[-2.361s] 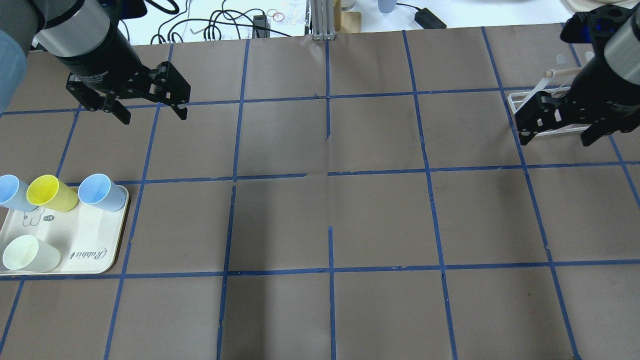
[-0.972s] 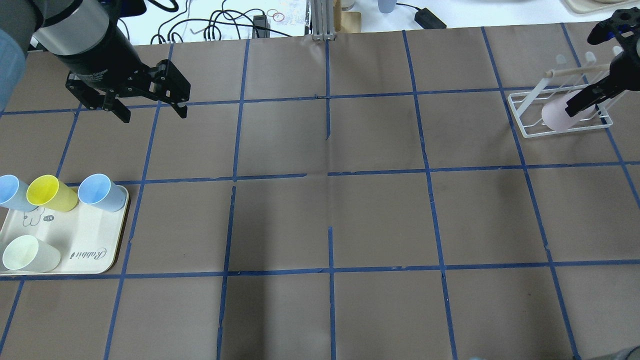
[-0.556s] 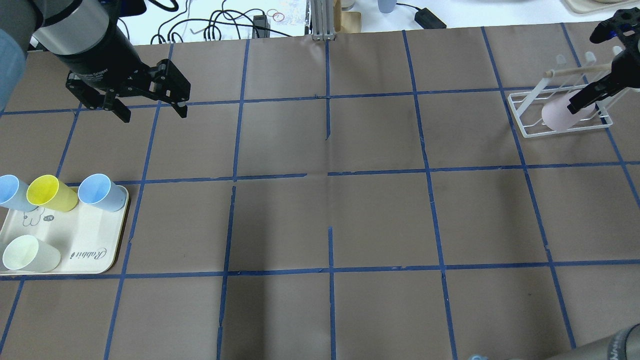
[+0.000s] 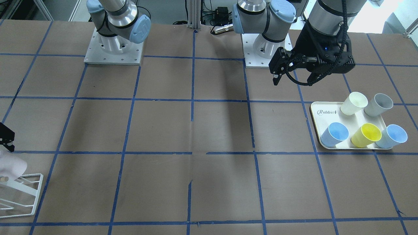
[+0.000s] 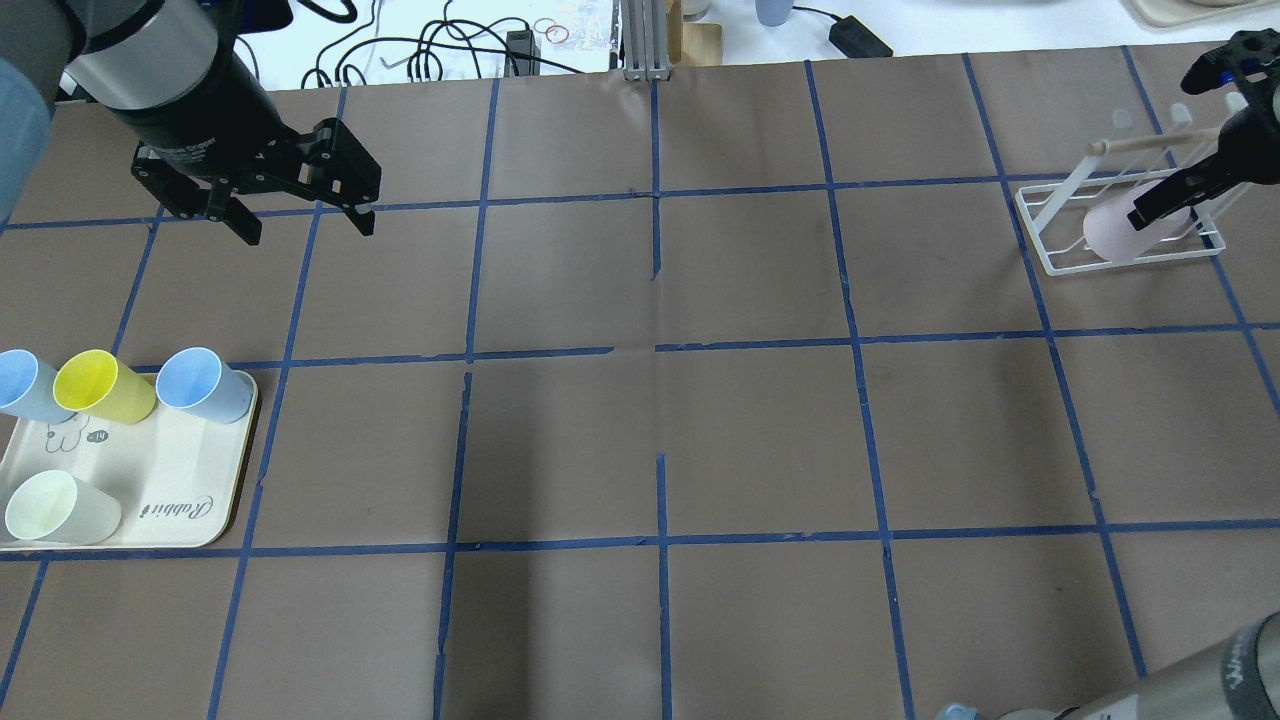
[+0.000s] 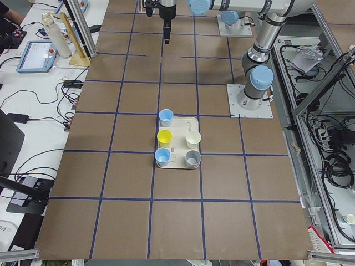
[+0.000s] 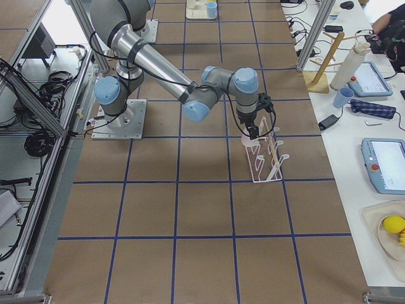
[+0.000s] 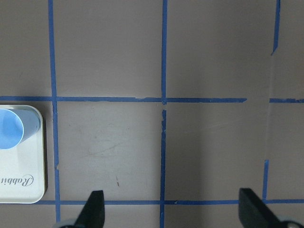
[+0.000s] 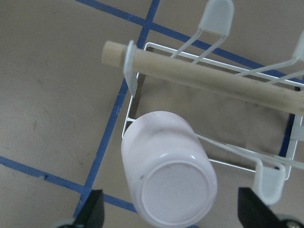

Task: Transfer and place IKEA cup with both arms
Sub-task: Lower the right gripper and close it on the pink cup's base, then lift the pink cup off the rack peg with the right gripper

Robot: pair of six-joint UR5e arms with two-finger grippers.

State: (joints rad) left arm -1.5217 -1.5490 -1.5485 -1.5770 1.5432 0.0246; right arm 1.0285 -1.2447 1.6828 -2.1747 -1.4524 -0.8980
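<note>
IKEA cup: the pale pink IKEA cup [image 9: 168, 190] sits on the white wire rack [image 5: 1050, 240] at the far right of the worktop [image 5: 760, 440]. It is turned over and tilted, its base facing the right wrist camera.
Rack: a wooden rod [image 9: 213, 78] runs across the top of it, on the far side of the cup.
Right hand: the right hand [image 9: 173, 213] hangs over the cup with its fingers spread wide. One fingertip stands on either side of the cup's base, and neither touches it in the wrist view.
Left hand: the left hand [image 5: 307, 228] hovers over bare worktop at the far left, its fingers spread wide and holding nothing.
Tray: a cream tray [image 4: 326, 117] lies at the near left, well apart from the rack and nearer than the left hand.
Cups on tray: two light blue cups [image 4: 334, 133], a yellow cup [image 4: 365, 134], a cream-white cup [image 4: 354, 102] and a grey cup [image 4: 378, 104], all with mouths up.
</note>
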